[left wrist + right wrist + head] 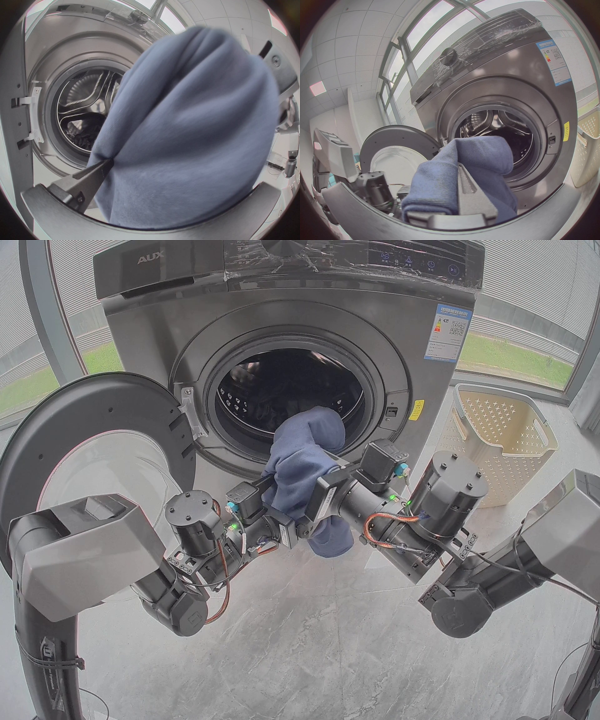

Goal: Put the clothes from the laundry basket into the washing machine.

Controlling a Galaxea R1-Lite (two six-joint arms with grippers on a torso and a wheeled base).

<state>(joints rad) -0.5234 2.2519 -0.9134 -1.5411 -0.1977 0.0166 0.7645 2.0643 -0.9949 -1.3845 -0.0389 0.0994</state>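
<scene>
Head view: you are holding the blue garment up against the lower rim of the washing machine opening | left gripper fingers are open around its fabric | right gripper fingers are pinching it | door is standing open, left | laundry basket is sitting beside the machine, right.

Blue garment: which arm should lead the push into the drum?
Right, probably: the right hand grips the blue garment higher, nearer the drum mouth, which it faces head-on. The left hand is open around the lower part, farther from the opening.
</scene>
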